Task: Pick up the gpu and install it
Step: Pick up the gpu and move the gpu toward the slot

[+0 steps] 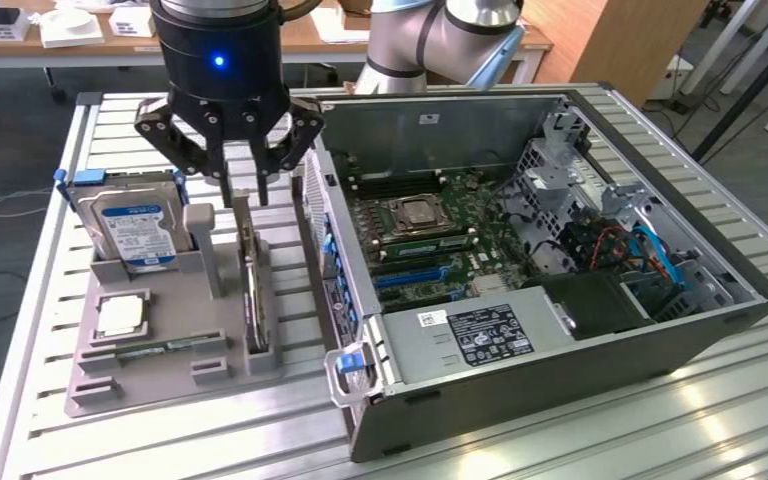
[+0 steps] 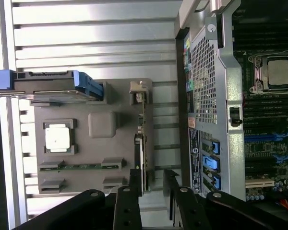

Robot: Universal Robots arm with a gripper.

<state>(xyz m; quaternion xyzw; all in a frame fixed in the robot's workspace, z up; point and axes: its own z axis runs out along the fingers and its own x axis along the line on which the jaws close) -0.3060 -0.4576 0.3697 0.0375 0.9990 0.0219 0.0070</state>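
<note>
My jaws stand apart over the end of the gpu (image 1: pixel 253 290) that lies nearer the front in the exterior view, clamped on nothing; whether a finger grazes it I cannot tell. The card stands on its long edge in a slot of the grey holder (image 1: pixel 157 375), its top edge bare and my jaws above it. On the exterior view's left a hard drive (image 1: pixel 131 225) stands near. On its right the open case (image 1: pixel 558 380) rises just beside the holder, leaving a thin gap. The case lies on its side, motherboard (image 1: pixel 438 235) facing up. Everything rests on a ribbed metal counter (image 1: pixel 704 420), and a wooden desk (image 1: pixel 297 45) stands behind.
</note>
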